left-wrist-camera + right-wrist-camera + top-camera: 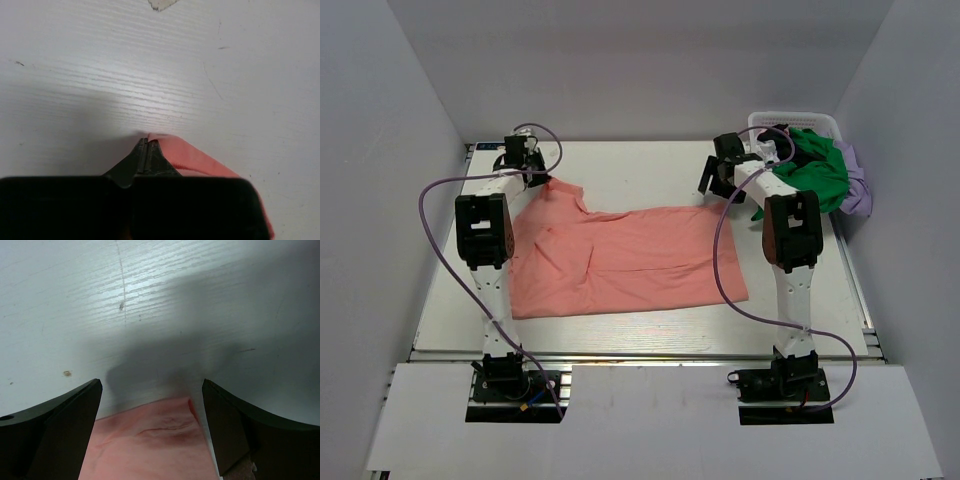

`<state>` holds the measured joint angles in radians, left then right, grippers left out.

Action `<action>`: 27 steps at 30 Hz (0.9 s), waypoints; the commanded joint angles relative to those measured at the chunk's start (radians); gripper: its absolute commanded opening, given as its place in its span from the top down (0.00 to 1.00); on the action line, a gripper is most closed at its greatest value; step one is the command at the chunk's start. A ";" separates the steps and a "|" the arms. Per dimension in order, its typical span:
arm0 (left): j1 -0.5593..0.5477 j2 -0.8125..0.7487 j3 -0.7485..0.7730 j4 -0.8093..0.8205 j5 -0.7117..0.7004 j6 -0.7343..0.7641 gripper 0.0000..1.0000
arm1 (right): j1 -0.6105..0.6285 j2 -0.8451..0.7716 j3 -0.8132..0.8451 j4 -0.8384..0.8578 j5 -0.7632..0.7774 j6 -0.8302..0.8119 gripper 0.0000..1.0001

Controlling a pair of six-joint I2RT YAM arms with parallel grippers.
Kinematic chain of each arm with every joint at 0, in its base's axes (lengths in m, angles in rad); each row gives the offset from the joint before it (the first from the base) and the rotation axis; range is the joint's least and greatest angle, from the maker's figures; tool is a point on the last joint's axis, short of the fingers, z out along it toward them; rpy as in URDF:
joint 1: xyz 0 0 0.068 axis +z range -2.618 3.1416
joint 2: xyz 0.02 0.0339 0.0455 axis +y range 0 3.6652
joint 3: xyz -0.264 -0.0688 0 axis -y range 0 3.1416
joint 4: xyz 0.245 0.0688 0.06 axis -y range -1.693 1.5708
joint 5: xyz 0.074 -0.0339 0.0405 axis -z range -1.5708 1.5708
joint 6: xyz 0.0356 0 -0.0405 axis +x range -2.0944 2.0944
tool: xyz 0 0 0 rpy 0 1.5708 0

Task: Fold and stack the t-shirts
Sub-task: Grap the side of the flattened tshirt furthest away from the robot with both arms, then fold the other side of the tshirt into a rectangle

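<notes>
A salmon-pink t-shirt (630, 262) lies spread across the middle of the table. My left gripper (535, 178) is at its far left corner, jaws shut, with a fold of the pink cloth (200, 160) pinched at the tips (147, 142). My right gripper (720, 180) hovers over the shirt's far right corner. In the right wrist view its jaws (152, 387) stand open, and the pink corner (155, 440) lies flat on the table between the fingers, untouched. A bright green t-shirt (817, 170), a lilac one (860, 190) and a dark one (775, 135) are heaped at the back right.
A white lattice basket (800, 122) stands at the back right corner under the heap of shirts. Grey walls close in the table on the left, back and right. Purple cables loop from both arms over the table.
</notes>
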<state>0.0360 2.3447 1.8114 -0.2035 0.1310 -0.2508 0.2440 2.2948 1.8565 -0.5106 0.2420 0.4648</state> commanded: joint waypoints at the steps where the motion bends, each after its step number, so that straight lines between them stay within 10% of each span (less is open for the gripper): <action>1: 0.002 -0.091 -0.032 0.061 0.051 0.007 1.00 | -0.006 0.000 -0.014 0.001 0.042 0.037 0.14; 9: 0.002 -0.148 -0.086 0.094 0.096 0.007 1.00 | -0.006 0.005 -0.045 0.021 0.037 0.037 0.53; 13: 0.002 -0.202 -0.118 0.107 0.134 0.007 1.00 | -0.005 -0.005 -0.046 0.030 0.052 0.018 0.98; 27: -0.008 -0.669 -0.587 0.147 0.121 0.007 1.00 | 0.000 -0.310 -0.341 0.187 0.088 -0.051 1.00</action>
<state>0.0353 1.8214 1.3071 -0.0643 0.2573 -0.2512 0.2398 2.0953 1.5593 -0.4004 0.3115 0.4324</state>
